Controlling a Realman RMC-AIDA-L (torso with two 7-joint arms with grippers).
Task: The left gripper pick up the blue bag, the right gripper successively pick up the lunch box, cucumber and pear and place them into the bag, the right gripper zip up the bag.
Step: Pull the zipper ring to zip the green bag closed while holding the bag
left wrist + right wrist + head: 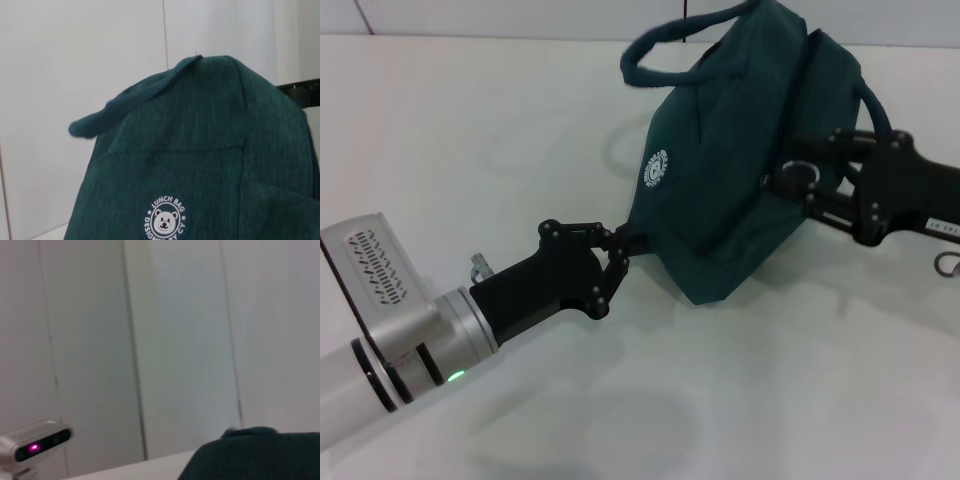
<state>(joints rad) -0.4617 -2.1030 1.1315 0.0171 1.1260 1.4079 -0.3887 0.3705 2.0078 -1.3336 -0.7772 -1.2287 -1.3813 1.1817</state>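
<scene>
The blue bag (pixel 740 170) hangs tilted above the white table, its white round logo (pixel 655 168) facing me and one rope handle (pixel 670 40) arching at the top. My left gripper (pixel 620 246) is shut on the bag's lower left corner and holds it up. From the right, my right gripper (pixel 790 178) presses against the bag's other end, where its part-open fingertips show in front of the fabric. The bag (pixel 210 160) fills the left wrist view, and only an edge of the bag (pixel 260 455) shows in the right wrist view. The lunch box, cucumber and pear are out of view.
The white table (pixel 470 150) lies under the bag. A small metal ring (pixel 948 265) sits on my right arm. A grey camera unit (pixel 35 445) with a magenta light shows in the right wrist view against pale wall panels.
</scene>
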